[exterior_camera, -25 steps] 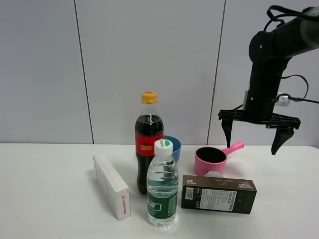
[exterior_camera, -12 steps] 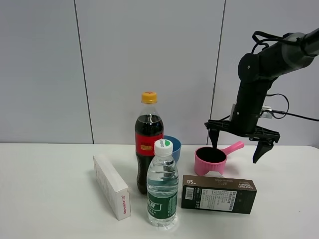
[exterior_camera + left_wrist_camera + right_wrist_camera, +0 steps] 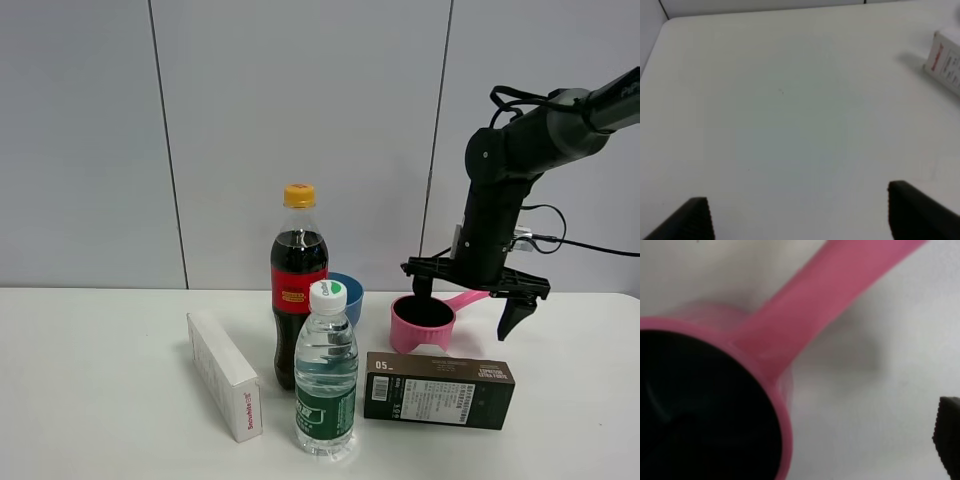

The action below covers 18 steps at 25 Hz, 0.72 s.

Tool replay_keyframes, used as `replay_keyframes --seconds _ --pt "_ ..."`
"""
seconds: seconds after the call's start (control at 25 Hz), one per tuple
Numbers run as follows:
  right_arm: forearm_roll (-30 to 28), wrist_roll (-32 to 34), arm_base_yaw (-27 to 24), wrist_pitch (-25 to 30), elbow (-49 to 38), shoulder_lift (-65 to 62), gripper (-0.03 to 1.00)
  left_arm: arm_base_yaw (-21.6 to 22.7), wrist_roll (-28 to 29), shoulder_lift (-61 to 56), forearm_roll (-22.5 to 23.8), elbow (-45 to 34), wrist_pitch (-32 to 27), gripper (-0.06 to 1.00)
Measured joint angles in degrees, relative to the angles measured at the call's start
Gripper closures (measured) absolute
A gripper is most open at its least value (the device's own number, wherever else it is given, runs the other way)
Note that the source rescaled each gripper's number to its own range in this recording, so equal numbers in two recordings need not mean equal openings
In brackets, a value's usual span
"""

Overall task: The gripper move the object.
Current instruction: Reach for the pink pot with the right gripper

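Your left gripper [image 3: 802, 216] hangs over bare white table [image 3: 780, 100], fingers spread wide with nothing between them; only a corner of the white carton [image 3: 946, 62] shows at the edge of its wrist view.

From the high camera, left to right:
- The white carton [image 3: 225, 375] lies on its long side.
- A cola bottle [image 3: 299, 290] with a yellow cap stands upright.
- A water bottle [image 3: 326, 370] with a white cap stands in front of it.
- A blue bowl [image 3: 347, 293] peeks out behind them.

Next you find the pink scoop cup [image 3: 425, 322]. It sits upright on the table just right of the bowl and behind the dark box [image 3: 439, 389]. It has a round pink wall, a dark inside and a straight pink handle running up and to the right. Your right wrist view shows the rim and handle [image 3: 830, 295] close and blurred.

Your right gripper [image 3: 464, 310] points down over the cup with its jaws wide apart and straddles the cup's right wall. One finger is at the cup's mouth and the other is outside the cup. Nothing is clamped. You cannot tell whether the near finger touches the rim.
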State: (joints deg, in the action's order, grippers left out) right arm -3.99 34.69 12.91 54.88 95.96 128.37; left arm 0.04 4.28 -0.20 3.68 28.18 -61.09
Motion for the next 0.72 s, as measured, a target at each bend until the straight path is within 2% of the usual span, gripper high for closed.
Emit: replay_keyframes --seconds 0.2,0.6,0.72 --pt "-0.20 -0.86 0.52 -1.11 0.00 0.74 0.06 0.00 0.00 0.00 0.00 0.00 0.00 -0.06" --pt "-2.05 -0.89 0.64 -2.10 0.00 0.98 0.18 0.00 0.00 0.00 0.00 0.00 0.00 -0.06" --pt "-2.29 -0.89 0.70 -2.12 0.00 1.62 0.27 0.00 0.00 0.00 0.00 0.00 0.00 -0.06"
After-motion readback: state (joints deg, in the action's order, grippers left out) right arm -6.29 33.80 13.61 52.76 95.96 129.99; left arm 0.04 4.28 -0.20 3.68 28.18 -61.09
